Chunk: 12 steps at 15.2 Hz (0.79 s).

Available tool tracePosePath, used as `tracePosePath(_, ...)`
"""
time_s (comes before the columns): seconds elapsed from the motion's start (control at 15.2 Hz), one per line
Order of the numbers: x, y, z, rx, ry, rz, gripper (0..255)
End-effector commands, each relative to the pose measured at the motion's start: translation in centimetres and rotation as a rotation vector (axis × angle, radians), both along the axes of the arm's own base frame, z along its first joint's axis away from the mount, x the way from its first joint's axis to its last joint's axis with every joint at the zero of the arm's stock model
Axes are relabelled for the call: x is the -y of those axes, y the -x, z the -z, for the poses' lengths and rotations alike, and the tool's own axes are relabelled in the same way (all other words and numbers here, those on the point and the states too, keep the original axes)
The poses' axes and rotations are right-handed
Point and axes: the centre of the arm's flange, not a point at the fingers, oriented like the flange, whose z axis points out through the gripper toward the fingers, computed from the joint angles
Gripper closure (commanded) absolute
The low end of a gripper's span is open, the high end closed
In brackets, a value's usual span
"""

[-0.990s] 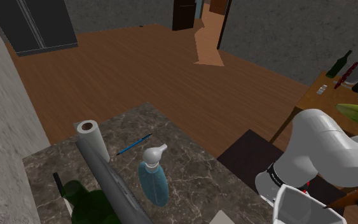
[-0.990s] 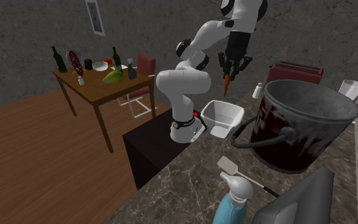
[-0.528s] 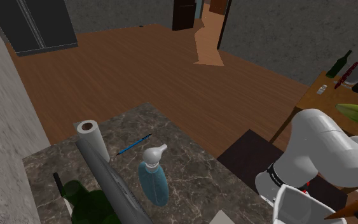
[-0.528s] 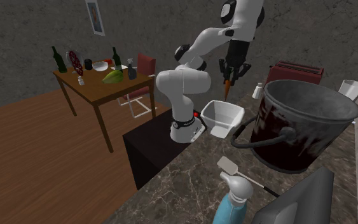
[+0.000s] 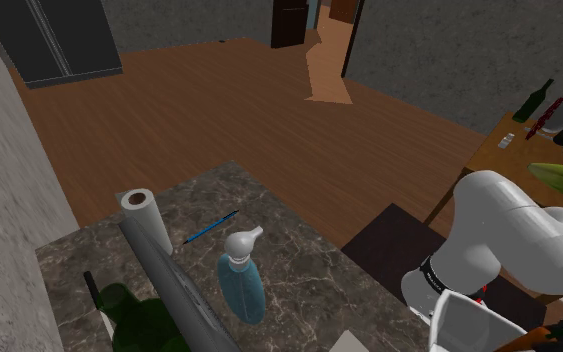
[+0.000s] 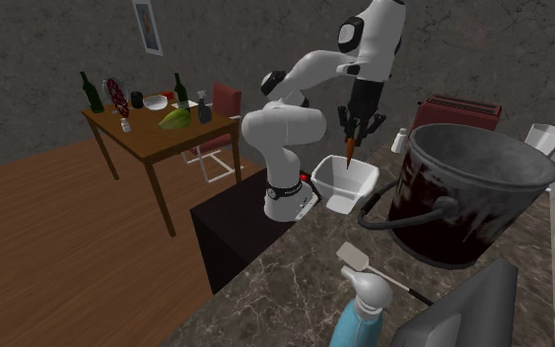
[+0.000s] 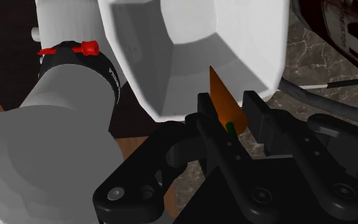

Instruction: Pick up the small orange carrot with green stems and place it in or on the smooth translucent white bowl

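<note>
Clasping the carrot point(image 7: 219, 94) tip-down, the gripper point(image 7: 229, 105) hangs above the white bowl point(image 6: 336, 180).

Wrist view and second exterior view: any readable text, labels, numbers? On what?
None readable.
Dark round bucket: pale marks on its wall, cut off, illegible.
Framed wall picture: too small.
Dark green bottles on the brown wooden table: labels too small.

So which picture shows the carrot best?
The wrist view: the orange carrot looks big, clasped in the gripper, over the white bowl. The second exterior view shows it tiny; the shoulder view catches just a sliver.
</note>
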Motion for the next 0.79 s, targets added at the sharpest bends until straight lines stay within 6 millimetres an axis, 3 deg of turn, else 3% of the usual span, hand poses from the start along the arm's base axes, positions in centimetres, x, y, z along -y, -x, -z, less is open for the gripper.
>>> tracePosePath(0.0, 0.04, -0.15, 1.07, 0.001, -0.001, 0.000, 255)
tracePosePath(0.59, 0.04, -0.15, 1.71, 0.001, -0.001, 0.000, 255)
tracePosePath(0.66, 0.05, -0.15, 1.71, 0.001, -0.001, 0.000, 0)
tracePosePath(0.73, 0.04, -0.15, 1.71, 0.001, -0.001, 0.000, 0)
